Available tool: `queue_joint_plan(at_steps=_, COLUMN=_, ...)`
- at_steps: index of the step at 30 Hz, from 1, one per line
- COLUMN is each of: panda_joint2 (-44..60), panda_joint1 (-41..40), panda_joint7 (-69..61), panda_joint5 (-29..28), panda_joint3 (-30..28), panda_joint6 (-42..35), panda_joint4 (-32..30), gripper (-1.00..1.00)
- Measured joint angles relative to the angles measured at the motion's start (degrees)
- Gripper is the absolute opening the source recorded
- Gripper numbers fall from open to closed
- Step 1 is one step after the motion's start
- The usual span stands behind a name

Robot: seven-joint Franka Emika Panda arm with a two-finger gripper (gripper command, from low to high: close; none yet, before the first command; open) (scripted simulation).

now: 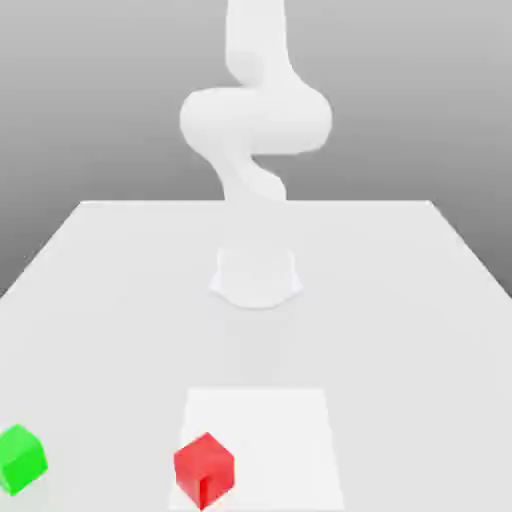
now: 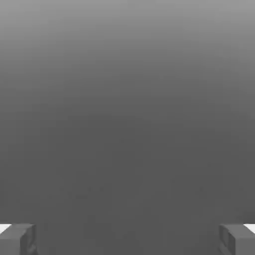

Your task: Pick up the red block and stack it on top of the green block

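Standing wide open and empty, the gripper (image 2: 127, 240) has to come down to the red block (image 1: 205, 470), which sits at the near edge of the table, right of the green block (image 1: 21, 460) in the exterior view and well apart from it.

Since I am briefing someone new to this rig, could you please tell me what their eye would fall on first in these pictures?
Probably the bright red matte cube, low in the exterior view, over the left edge of a white rectangle. Next comes the bright green matte cube at that view's far left. Behind them, the smooth white robot arm rises from the pale table.
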Motion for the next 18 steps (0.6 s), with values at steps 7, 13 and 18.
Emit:
queue_joint_plan(at_steps=7, panda_joint2=14.94, panda_joint1=6.00, panda_joint7=-15.79, panda_joint5=4.27, panda_joint3=-7.40, panda_joint6=5.41, panda_joint4=-2.77, gripper=0.00)
queue_joint_plan(at_steps=13, panda_joint2=27.55, panda_joint1=9.06, panda_joint7=-29.34, panda_joint5=8.32, panda_joint3=-11.56, panda_joint6=9.89, panda_joint4=-5.07, gripper=0.00)
queue_joint_plan(at_steps=18, panda_joint2=37.85, panda_joint1=9.43, panda_joint7=-39.78, panda_joint5=10.50, panda_joint3=-12.83, panda_joint6=13.72, panda_joint4=-7.01, gripper=0.00)
